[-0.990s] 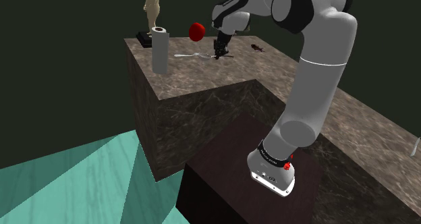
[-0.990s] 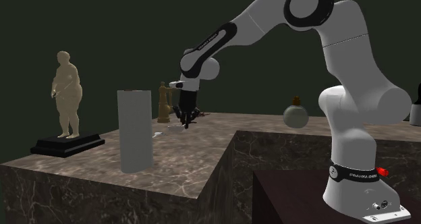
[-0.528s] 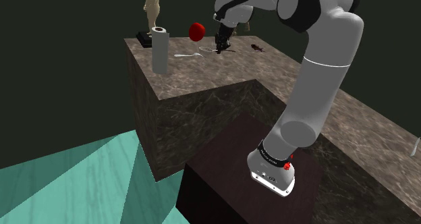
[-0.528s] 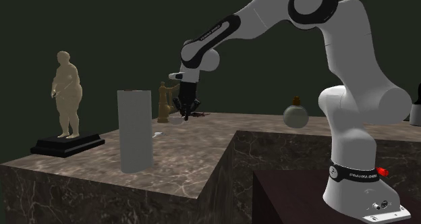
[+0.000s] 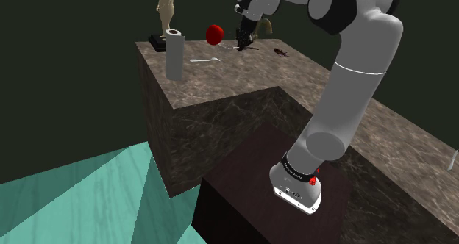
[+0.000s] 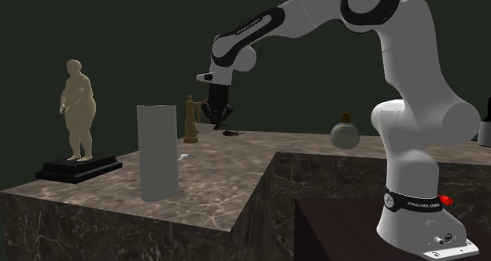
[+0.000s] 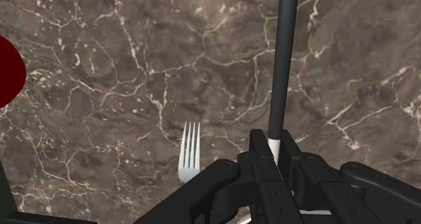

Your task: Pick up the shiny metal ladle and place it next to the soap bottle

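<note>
The end effector (image 6: 214, 116) hangs above the marbled worktop (image 6: 228, 181), just beside a tan tap (image 6: 190, 119). A grey cylinder (image 6: 156, 152) stands nearer, with a statue (image 6: 79, 110) at the left.

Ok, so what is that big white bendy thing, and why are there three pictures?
That is a robot arm. Two pictures come from cameras standing nearby: one beside its stand, one from another spot. The third comes from a camera on its hand, looking past its black pincer. The pincer is shut on the dark handle of a ladle. On the marbled counter lies a white fork, and there stand a grey roll, a statue and a red round thing.
</note>
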`<action>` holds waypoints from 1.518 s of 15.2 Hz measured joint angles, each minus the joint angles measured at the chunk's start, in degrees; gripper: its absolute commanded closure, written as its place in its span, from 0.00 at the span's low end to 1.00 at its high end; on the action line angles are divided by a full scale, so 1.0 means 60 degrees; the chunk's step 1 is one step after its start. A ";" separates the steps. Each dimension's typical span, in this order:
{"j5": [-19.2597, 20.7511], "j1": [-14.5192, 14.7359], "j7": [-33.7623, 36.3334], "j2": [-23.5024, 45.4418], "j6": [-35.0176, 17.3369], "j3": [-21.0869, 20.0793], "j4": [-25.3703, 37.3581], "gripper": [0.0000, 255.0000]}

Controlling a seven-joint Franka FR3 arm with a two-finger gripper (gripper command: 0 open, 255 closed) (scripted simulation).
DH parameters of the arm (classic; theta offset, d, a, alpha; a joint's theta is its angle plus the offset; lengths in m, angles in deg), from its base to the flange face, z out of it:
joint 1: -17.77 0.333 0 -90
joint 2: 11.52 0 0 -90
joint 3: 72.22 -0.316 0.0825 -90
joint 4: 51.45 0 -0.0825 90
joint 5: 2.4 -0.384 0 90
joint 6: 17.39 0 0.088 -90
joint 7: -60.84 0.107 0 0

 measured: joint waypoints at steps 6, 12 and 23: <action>0.0225 0.0029 0.0148 -0.0256 0.0683 0.0068 0.0486 1.00; 0.0340 0.0033 0.0268 -0.0360 0.1380 0.0097 0.1108 1.00; 0.0413 -0.0035 0.0392 -0.0387 0.2803 0.0148 0.2517 1.00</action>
